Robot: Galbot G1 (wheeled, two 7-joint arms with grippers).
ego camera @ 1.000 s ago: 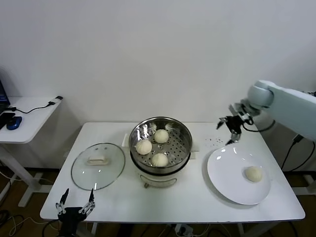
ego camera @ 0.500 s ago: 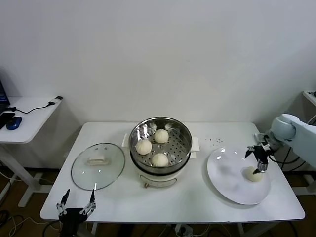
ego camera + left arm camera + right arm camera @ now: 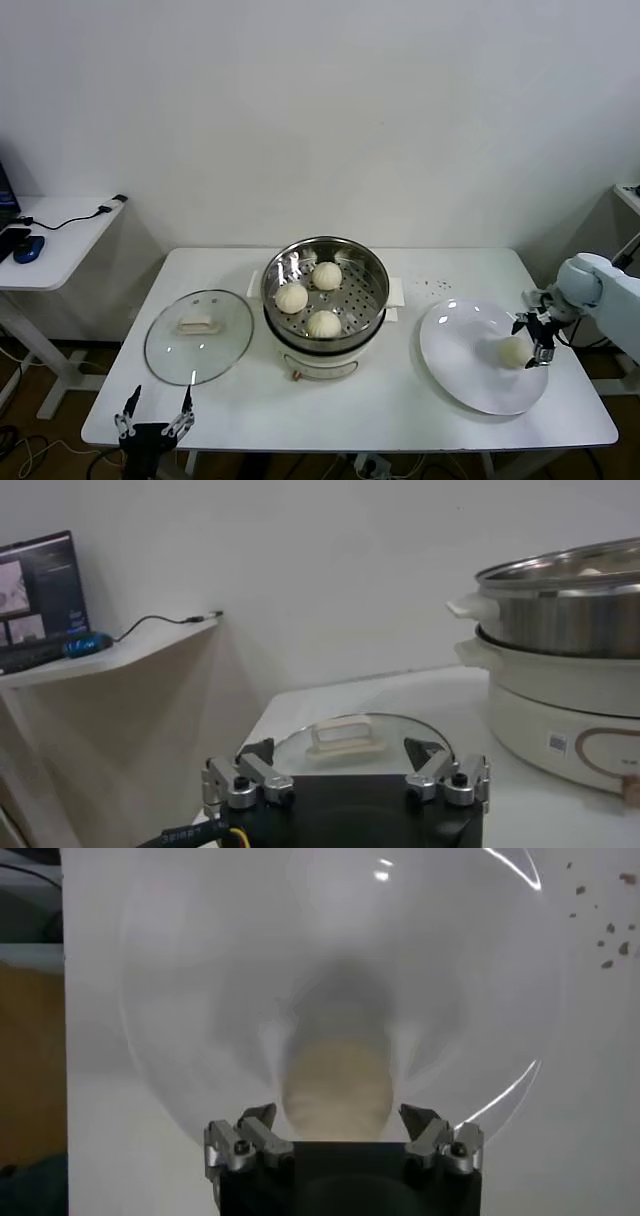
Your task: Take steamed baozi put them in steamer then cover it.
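Right end effector (image 3: 535,345) open, fingers on either side of last baozi (image 3: 513,351) on plate (image 3: 470,385). Steamer (image 3: 325,290) with three buns well off to its left. Left end effector (image 3: 152,418) open, parked at table (image 3: 400,410) edge just before cover (image 3: 198,335).

Plain white wall (image 3: 330,110), white work table (image 3: 350,410), small white side desk (image 3: 60,235) at left

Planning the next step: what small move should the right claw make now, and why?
Probably close on the last baozi: the right claw stands open astride it on the plate, while three others already sit in the steamer. The left claw waits open by the table's near edge.
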